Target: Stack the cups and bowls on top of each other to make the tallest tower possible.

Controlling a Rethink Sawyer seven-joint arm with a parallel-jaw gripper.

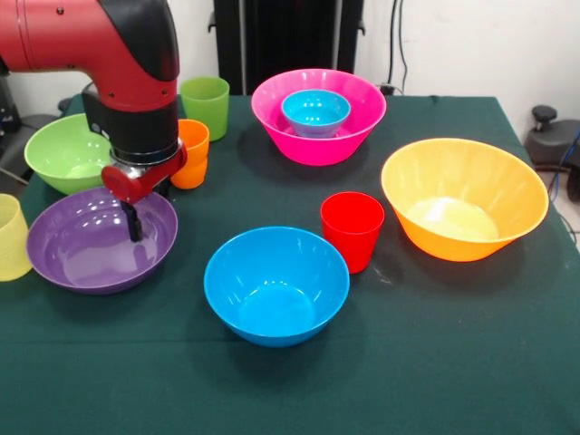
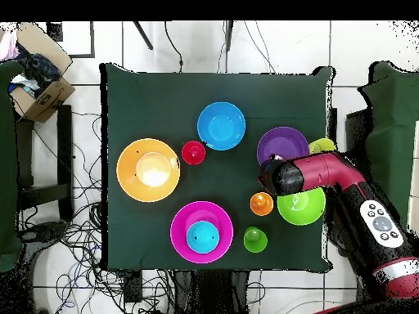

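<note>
My gripper (image 1: 133,220) hangs low inside the purple bowl (image 1: 82,254) at the table's left, and the arm's head (image 2: 277,176) covers it from above. Behind it stand the lime green bowl (image 1: 62,149), the orange cup (image 1: 192,152) and the green cup (image 1: 206,104). A pale yellow cup (image 1: 11,237) sits at the left edge. The small blue bowl (image 1: 315,111) rests inside the pink bowl (image 1: 317,149); nothing else is stacked. The large blue bowl (image 1: 275,283), the red cup (image 1: 352,228) and the orange bowl (image 1: 464,204) stand apart on the green cloth.
The dark green tablecloth (image 2: 131,98) ends close to the yellow cup and the lime bowl. A cardboard box (image 2: 37,90) and loose cables lie on the floor beside the table. A black stand (image 1: 285,36) rises behind the pink bowl.
</note>
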